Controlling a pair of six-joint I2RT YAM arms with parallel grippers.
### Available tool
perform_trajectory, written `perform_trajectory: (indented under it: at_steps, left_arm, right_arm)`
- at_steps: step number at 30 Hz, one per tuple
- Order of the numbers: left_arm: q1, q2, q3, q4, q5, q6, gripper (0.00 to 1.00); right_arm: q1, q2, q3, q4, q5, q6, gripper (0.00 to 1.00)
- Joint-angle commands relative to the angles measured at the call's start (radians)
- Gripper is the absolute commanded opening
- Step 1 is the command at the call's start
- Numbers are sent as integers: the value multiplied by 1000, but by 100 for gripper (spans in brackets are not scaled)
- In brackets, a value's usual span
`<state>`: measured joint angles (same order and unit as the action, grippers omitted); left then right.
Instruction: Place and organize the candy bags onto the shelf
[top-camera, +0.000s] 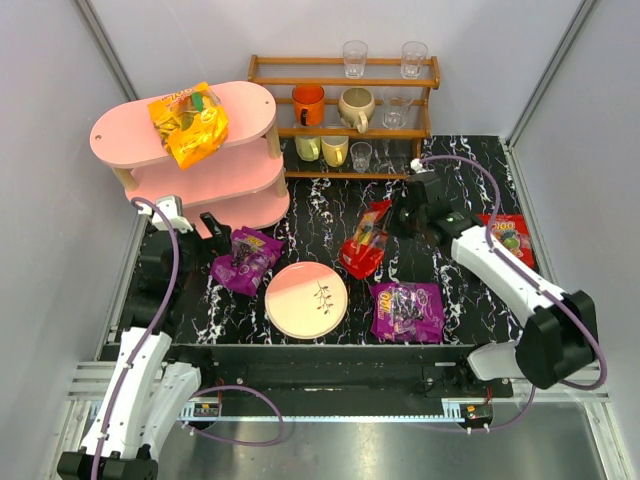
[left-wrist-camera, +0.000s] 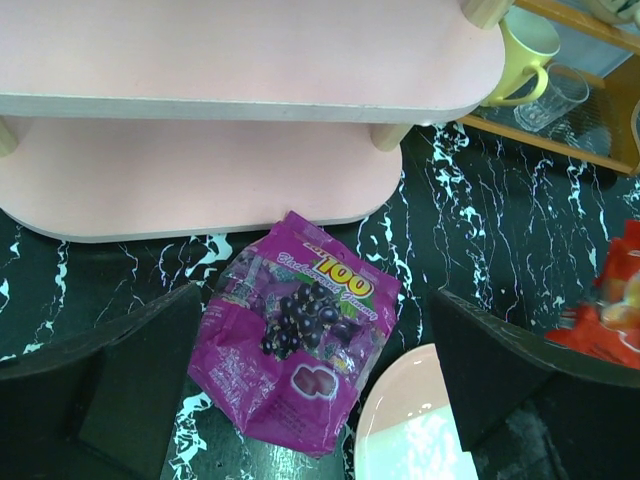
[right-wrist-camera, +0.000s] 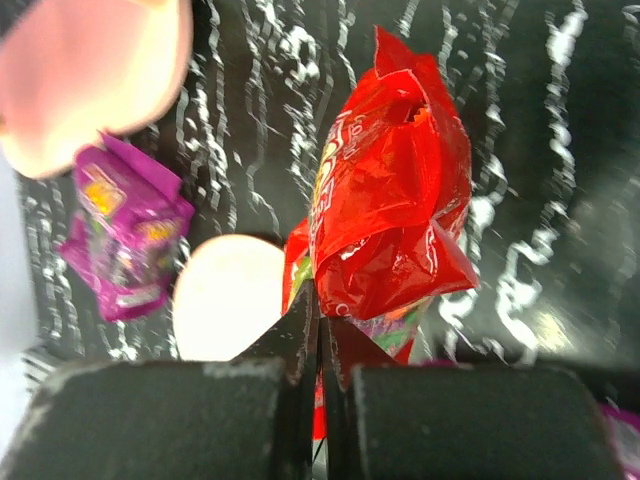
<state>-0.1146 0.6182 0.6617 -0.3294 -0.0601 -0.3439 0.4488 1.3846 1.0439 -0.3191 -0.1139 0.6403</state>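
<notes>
My right gripper (right-wrist-camera: 320, 312) is pinched shut on a thin edge of the red candy bag (right-wrist-camera: 390, 200); I'd lift slowly toward the shelf (top-camera: 245, 105).

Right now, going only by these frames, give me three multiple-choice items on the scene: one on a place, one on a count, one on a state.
1. On which board of the shelf does the orange-yellow candy bag lie? A bottom; B middle; C top.
2. How many purple candy bags lie on the table? A one; B two; C three.
3. The right gripper has its jaws: A shut on a red candy bag; B shut on nothing; C wide open.

1 C: it sits on the uppermost pink board.
2 B: one before the shelf, another nearer the front edge.
3 A: the wrist view shows them pinching the bag's edge.
</notes>
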Motion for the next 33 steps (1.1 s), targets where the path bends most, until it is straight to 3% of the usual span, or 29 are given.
perform_trajectory:
  at_steps: [1,5,8,17,33]
  left_arm:
    - [1,3,33,9,34,8,99]
    - [1,-5,24,6,46,3,99]
    - [1,-9,26,3,51,2,99]
    - [1,-41,19,-19,45,2,99]
    - [1,-80,-11,-51,45,2,99]
  right_arm:
    - [1,-91,148,-369,94,-158,0]
    - [2,-59,255,-622,164,-238,0]
    - [1,-21,300,-702,242,-274,0]
    - [10,134,343,-640,339,-320,0]
    - [152,491,649,-594,378,-307,3]
